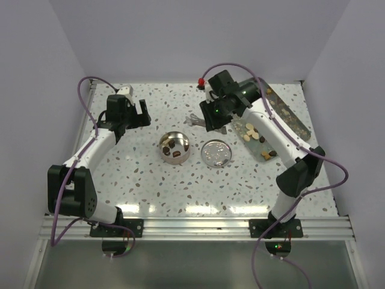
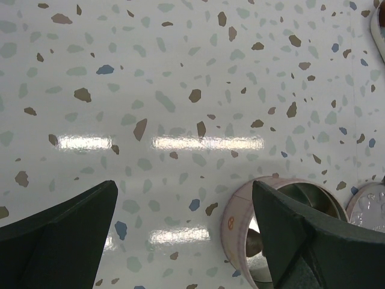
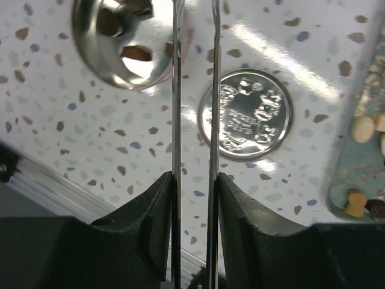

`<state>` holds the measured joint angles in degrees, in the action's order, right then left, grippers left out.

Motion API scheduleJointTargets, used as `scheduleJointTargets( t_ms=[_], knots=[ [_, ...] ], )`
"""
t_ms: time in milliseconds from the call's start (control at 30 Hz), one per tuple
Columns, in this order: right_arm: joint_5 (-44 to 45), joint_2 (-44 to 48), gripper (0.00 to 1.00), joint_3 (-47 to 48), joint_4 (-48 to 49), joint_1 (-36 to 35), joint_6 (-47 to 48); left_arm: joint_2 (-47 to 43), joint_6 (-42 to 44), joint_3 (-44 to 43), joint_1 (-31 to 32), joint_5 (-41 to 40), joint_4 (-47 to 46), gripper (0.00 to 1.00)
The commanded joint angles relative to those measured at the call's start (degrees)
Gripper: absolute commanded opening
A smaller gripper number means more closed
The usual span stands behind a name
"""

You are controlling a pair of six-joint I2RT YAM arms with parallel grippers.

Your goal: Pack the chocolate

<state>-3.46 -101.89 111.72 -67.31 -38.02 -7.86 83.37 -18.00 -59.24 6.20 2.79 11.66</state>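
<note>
Steel shows in three things: one round tin [image 1: 177,137], one loose lid [image 1: 215,153] just right of it, and one pair of tongs [image 1: 195,120]. One long tray [image 1: 256,147] lies further right. Chocolate [image 1: 175,154] sits in two places: about four dark pieces in the tin, roughly ten pale and dark on the tray. The left gripper [image 1: 139,113] hovers left of the tin, jaws wide apart and holding nothing. The right gripper [image 3: 194,180], reaching over the table beyond the lid, clamps the tongs.

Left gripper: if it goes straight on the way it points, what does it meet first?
Probably the speckled terrazzo tabletop; the open left gripper points at bare surface, the round metal tin off to its side.
</note>
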Motion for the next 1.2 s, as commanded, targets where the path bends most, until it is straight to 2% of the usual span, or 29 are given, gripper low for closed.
scheduleJointTargets(
  t_ms=[0,133,367,633,1167],
  knots=[
    [1.96,3.71,0.36,-1.15,2.27,10.49,1.00,-0.58,0.16,-0.79,0.57,-0.50,-0.85,1.00],
    [4.42,5.72,0.36,-5.27,2.62,21.20,3.63,-0.23,0.25,-0.61,0.57,-0.24,-1.03,1.00],
    [8.38,11.43,0.36,-16.70,3.94,31.33,3.73,0.21,-0.19,-0.43,0.48,0.02,-1.90,1.00],
    [7.15,16.19,0.38,-26.11,4.38,32.48,2.76,2.41,-0.11,-2.10,0.57,1.61,-2.52,1.00],
    [5.14,14.26,0.43,-28.75,5.87,32.48,3.02,2.85,-0.28,-2.46,0.92,1.17,-2.17,1.00]
  ],
)
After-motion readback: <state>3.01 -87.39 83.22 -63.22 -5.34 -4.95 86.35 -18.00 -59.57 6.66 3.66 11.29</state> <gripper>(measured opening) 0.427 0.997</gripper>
